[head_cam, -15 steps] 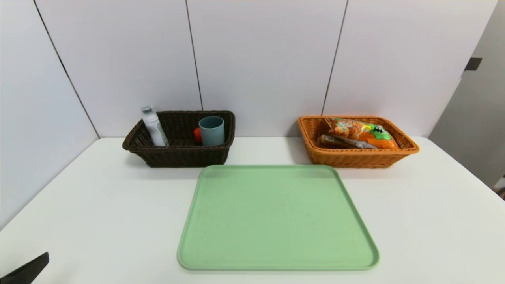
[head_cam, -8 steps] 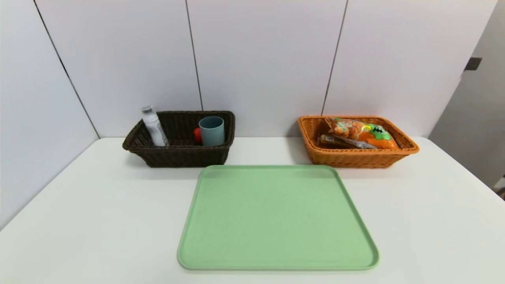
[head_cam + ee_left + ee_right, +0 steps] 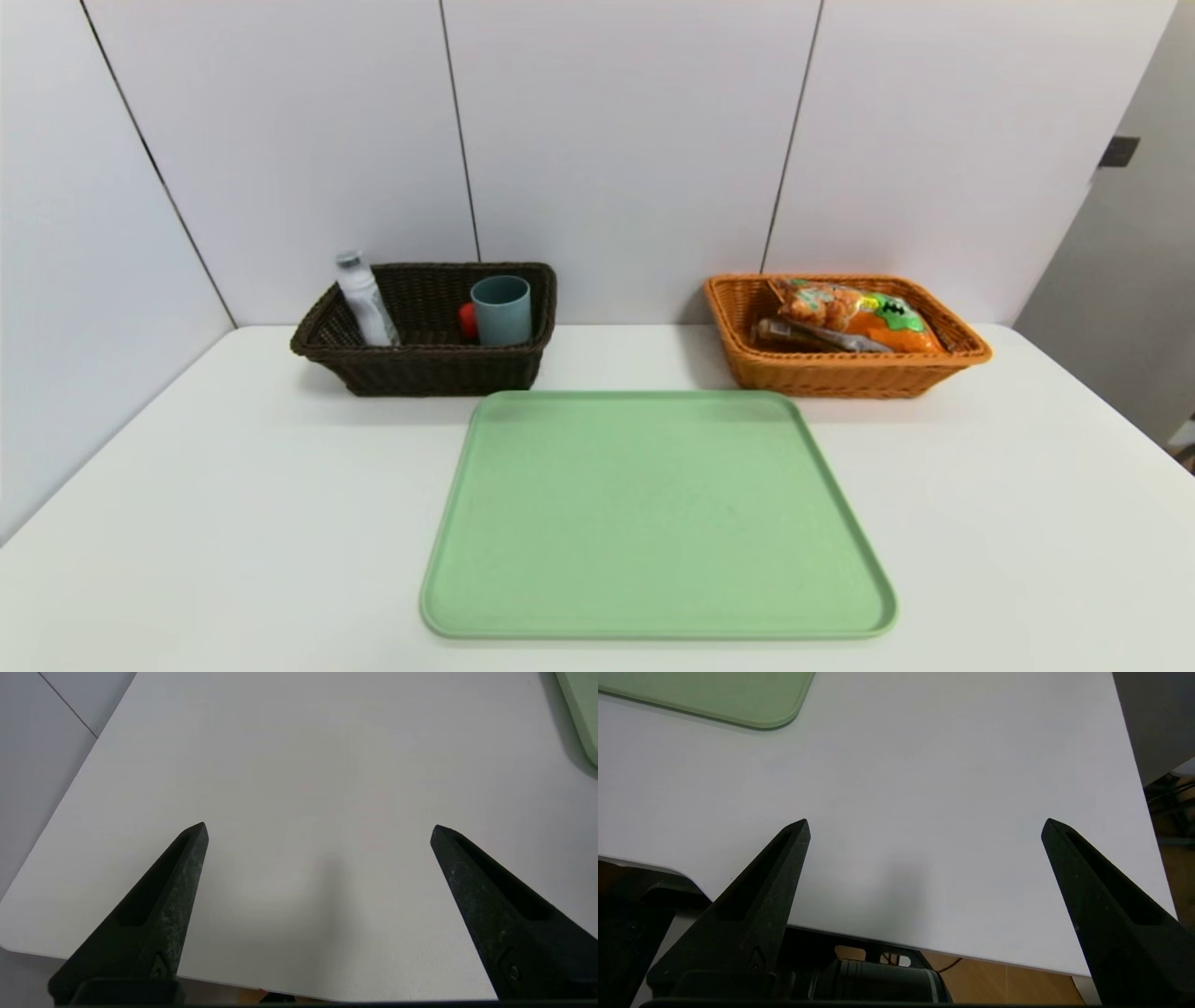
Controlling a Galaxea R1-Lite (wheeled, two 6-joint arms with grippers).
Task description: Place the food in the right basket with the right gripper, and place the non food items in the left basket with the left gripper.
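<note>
Head view: white rectangular desk (image 3: 224,485) before pale panelled walls (image 3: 635,140); green rectangular tray (image 3: 658,513) between and nearer than the dark brown wicker basket (image 3: 443,373), holding non-food items, and orange wicker basket (image 3: 854,378), holding food. Left end effector (image 3: 319,823) and right end effector (image 3: 926,819), both released, over desk's near part.

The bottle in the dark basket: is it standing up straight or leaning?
Leaning: the clear bottle with a grey cap tilts, its cap above the rim of the dark brown woven basket.
</note>
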